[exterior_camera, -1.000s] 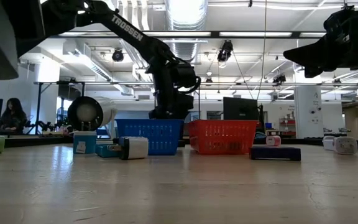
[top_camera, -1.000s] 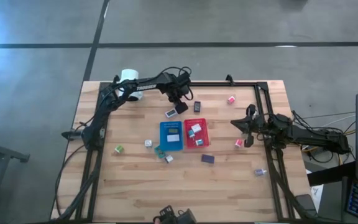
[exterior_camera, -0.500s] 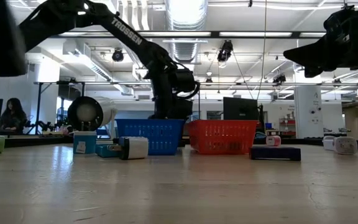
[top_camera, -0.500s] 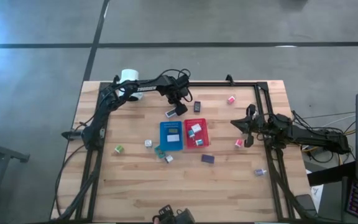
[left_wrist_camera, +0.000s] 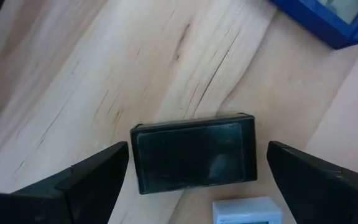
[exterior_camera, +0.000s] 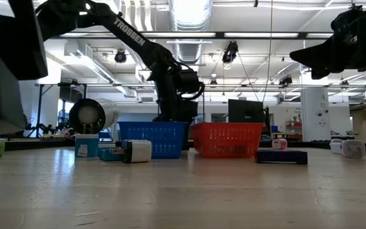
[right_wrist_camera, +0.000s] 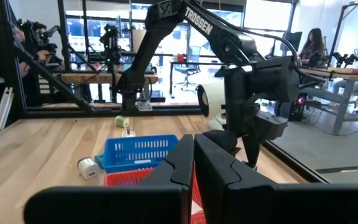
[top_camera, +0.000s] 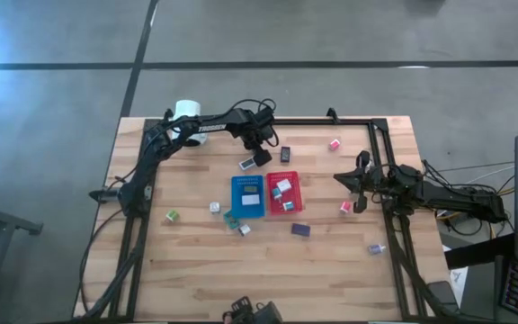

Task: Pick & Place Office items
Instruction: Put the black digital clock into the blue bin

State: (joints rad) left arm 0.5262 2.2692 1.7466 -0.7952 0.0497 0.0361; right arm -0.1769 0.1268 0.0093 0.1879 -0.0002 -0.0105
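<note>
Small office items lie scattered on the wooden table around a blue tray [top_camera: 248, 195] and a red tray [top_camera: 285, 192], with a few inside the trays. My left gripper [top_camera: 261, 156] is open at the far side of the blue tray. In the left wrist view its fingers [left_wrist_camera: 92, 177] stand on either side of a black rectangular block [left_wrist_camera: 193, 154] lying flat on the wood, with gaps between. A white and light-blue item [left_wrist_camera: 247, 211] lies beside the block. My right gripper [top_camera: 340, 178] is shut and waits over the table's right part, touching nothing.
Loose items: pink ones [top_camera: 334, 143] [top_camera: 345, 207], a green one [top_camera: 173, 216], a white one [top_camera: 214, 207], a teal one [top_camera: 232, 219], a dark blue block [top_camera: 300, 229]. A white lamp head [top_camera: 187, 110] sits at the far left corner. Black frame rails run along the sides.
My left gripper has sunk a little toward the table over the black block. A dark shape close to the low camera has moved across the left of that view.
</note>
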